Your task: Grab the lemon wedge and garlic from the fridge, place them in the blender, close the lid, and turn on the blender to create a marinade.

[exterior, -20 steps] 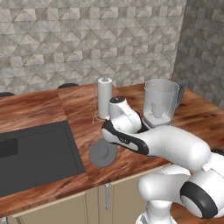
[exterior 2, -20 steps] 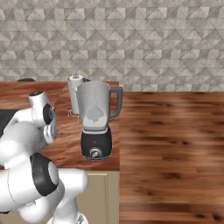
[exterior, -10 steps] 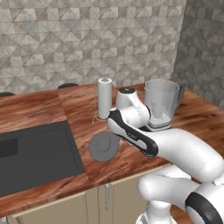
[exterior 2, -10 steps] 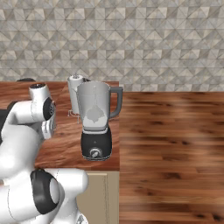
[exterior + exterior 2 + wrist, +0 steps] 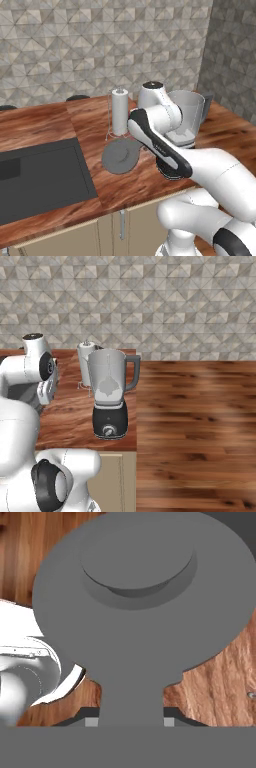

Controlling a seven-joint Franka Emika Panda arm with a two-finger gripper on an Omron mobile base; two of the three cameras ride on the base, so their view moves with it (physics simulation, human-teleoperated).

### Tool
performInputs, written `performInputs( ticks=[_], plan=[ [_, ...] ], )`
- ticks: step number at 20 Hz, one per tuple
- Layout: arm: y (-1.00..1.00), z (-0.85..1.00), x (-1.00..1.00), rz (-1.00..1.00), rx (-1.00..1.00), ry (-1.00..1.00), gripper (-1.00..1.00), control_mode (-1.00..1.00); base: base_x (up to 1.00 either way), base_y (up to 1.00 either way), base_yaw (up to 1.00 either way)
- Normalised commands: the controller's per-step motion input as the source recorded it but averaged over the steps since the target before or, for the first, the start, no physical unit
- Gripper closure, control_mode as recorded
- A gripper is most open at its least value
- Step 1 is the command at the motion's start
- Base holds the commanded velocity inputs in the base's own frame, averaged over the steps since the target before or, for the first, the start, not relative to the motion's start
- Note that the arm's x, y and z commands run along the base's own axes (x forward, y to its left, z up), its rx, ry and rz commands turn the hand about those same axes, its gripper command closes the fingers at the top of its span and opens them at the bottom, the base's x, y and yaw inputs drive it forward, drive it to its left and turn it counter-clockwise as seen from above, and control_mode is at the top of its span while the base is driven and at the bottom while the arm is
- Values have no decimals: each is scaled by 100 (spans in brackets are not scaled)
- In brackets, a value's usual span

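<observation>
My gripper (image 5: 131, 722) is shut on the short side tab of the lid (image 5: 140, 597), a flat round dark-grey disc with a raised centre. In the left base view the lid (image 5: 120, 156) hangs tilted just above the wooden counter (image 5: 60, 125), left of my forearm. The blender stands to the right of it, its clear jar (image 5: 189, 116) open at the top. From the other side I see the jar (image 5: 107, 381) on its black base (image 5: 110, 423) with a silver knob. The lemon wedge, garlic and fridge are out of view.
A white paper-towel roll (image 5: 119, 111) on a wire stand rises just behind the lid, and it stands beside the jar (image 5: 85, 362). A dark flat panel (image 5: 35, 175) is set into the counter at the left. The counter's right end falls off to wooden floor (image 5: 200, 421).
The arm has risen and swung right toward the blender, and the lid has come up and right with it.
</observation>
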Motion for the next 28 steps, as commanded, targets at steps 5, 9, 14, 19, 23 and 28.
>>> performInputs(
  ticks=[5, 9, 14, 19, 23, 28],
  plan=[
    [-4, 60, -51, -7, 6, 1, 100, -100, 0, 0, 0],
    [-9, 38, -50, -6, 8, -3, 100, -100, 0, 0, 0],
    [-19, 36, -14, -7, 8, -1, 100, -100, 0, 0, 0],
    [-43, 26, 0, -2, 9, -1, 100, -100, 0, 0, 0],
    [-63, 3, -1, 0, 13, -12, 100, -100, 0, 0, 0],
    [-62, 0, -1, 0, 12, -19, 100, -100, 0, 0, 0]
  ],
)
